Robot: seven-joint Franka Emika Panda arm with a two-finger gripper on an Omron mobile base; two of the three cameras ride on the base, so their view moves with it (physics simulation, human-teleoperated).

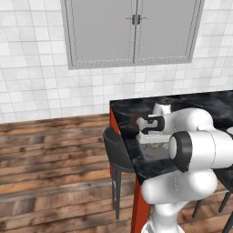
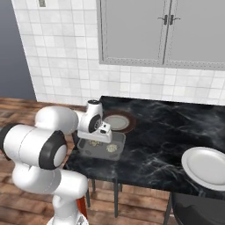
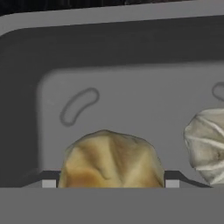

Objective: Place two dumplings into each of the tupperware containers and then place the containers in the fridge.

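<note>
A grey tupperware container (image 2: 84, 152) sits at the near left corner of the black counter, and its floor (image 3: 131, 96) lies close under the hand. My gripper (image 2: 94, 139) hangs low inside it, shut on a beige pleated dumpling (image 3: 111, 159) with a fingertip (image 3: 49, 183) against each side. A second, paler dumpling (image 3: 205, 151) rests on the container floor beside it, apart from the fingers, also seen as a dumpling (image 2: 113, 148) right of the hand. From the left base the gripper (image 1: 152, 142) reaches down over the container (image 1: 152, 155). The fridge is out of view.
A brown-rimmed plate (image 2: 117, 122) lies just behind the container. A white plate (image 2: 206, 168) sits at the counter's right front. A dark stool (image 1: 117, 152) stands at the counter's left end. A grey double-door wall cabinet (image 1: 134, 32) hangs above on the tiled wall.
</note>
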